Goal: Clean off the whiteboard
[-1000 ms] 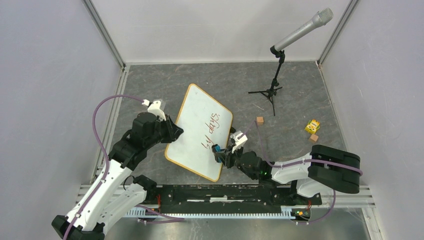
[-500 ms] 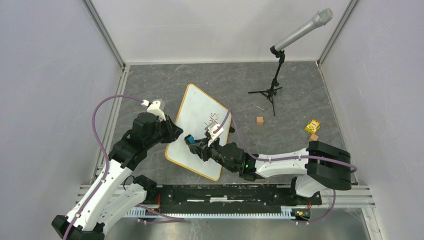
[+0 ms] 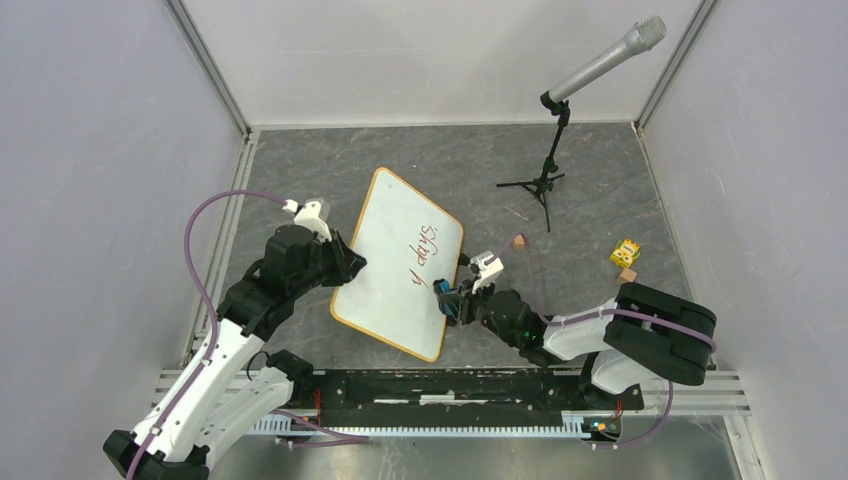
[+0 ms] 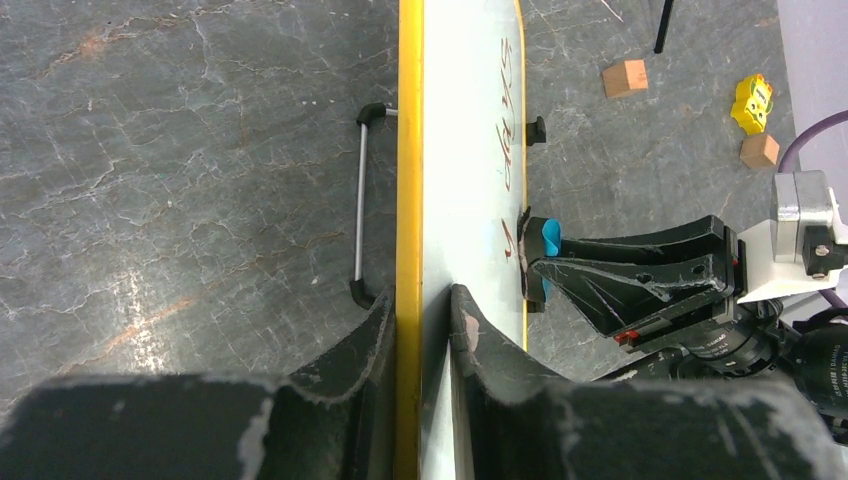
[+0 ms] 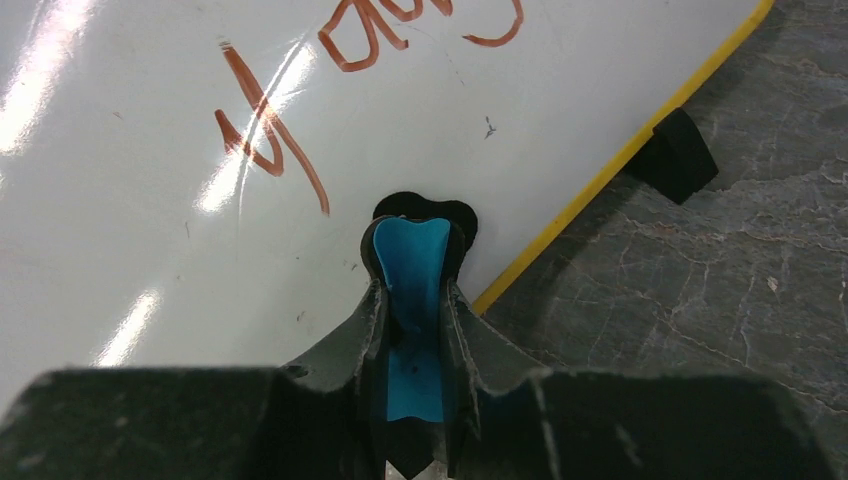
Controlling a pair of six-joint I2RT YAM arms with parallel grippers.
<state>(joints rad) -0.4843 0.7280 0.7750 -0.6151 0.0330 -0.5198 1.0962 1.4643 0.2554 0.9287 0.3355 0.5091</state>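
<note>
The whiteboard (image 3: 392,250) has a yellow-orange frame and red-brown handwriting (image 3: 424,252) reading "y days". My left gripper (image 3: 350,263) is shut on the frame at its left edge, and in the left wrist view (image 4: 425,300) the jaws clamp the board (image 4: 470,150) edge-on. My right gripper (image 3: 443,296) is shut on a blue eraser (image 5: 412,265). The eraser's black felt end presses on the board (image 5: 150,200) near its yellow right edge, just below the "y" (image 5: 265,140). The eraser also shows in the left wrist view (image 4: 548,240).
A microphone on a black tripod (image 3: 545,175) stands at the back right. A wooden cube (image 3: 519,241), a yellow toy (image 3: 625,251) and a second cube (image 3: 627,276) lie on the grey floor to the right. Black clips (image 5: 678,155) stick out from the board's right edge. White walls enclose the cell.
My right gripper swept the eraser left across the board's lower part and came back to the right edge. The first character before "y days" is gone. The left gripper has not moved.
</note>
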